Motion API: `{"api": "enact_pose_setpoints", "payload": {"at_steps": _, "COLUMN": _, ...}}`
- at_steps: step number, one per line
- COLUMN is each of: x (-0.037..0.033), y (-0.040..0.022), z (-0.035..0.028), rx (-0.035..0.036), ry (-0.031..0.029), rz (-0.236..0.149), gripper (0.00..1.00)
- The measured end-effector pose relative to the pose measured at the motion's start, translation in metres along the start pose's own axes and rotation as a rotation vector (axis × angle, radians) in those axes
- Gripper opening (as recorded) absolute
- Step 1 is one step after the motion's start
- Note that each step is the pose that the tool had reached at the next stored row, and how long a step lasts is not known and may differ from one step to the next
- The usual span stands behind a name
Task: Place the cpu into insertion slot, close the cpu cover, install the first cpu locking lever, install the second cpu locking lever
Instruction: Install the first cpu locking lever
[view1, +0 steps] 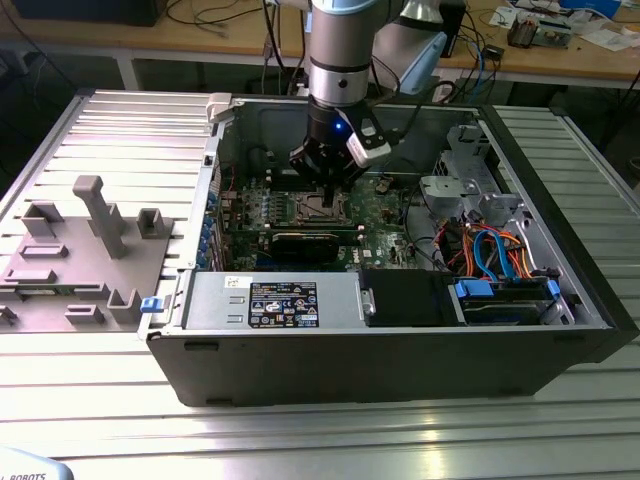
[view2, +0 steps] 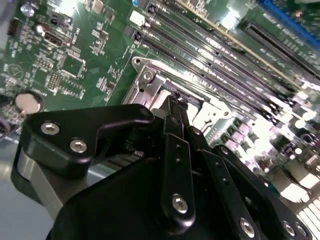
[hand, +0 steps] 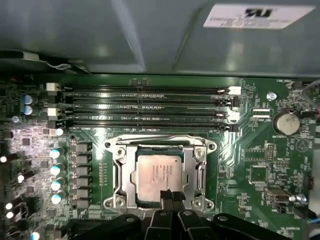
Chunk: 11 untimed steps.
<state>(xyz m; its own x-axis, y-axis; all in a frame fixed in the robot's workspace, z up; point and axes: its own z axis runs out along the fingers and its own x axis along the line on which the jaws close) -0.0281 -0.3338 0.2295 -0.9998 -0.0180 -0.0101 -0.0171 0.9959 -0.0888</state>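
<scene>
So my tool (hand: 167, 202) is down inside the open grey computer case (view1: 400, 350), fingertips pinched together right at the edge of the small square silver-topped cpu (hand: 159, 175). I'd call it closed, with nothing held between the tips. The cpu sits flat in the square metal-rimmed insertion slot (hand: 116, 172) on the green motherboard (hand: 255, 150), and in the first wrist view the thin silver cpu cover frame (hand: 200, 170) looks folded down around it.

To do this bit well I'd keep the tips low and square to the socket rim and push slow, no sideways drag across the chip.

Room-wise: long black memory slots (hand: 145, 107) sit close at 12 o'clock of the socket, a row of small capacitors (hand: 57, 170) at 9 o'clock. More open board at 3 o'clock.
</scene>
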Motion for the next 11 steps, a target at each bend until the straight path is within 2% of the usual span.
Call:
{"api": "enact_pose_setpoints", "payload": {"at_steps": 5, "x": -0.0002, "y": -0.0017, "z": -0.0173, "rx": -0.0001, "ry": 0.0, "rz": 0.0, "gripper": 0.11}}
{"api": "enact_pose_setpoints", "payload": {"at_steps": 10, "x": -0.0003, "y": -0.0025, "z": -0.0268, "rx": 0.0, "ry": 0.0001, "rz": 0.0, "gripper": 0.11}}
{"api": "enact_pose_setpoints", "payload": {"at_steps": 11, "x": -0.0003, "y": -0.0025, "z": -0.0271, "rx": -0.0002, "ry": -0.0001, "rz": 0.0, "gripper": 0.11}}
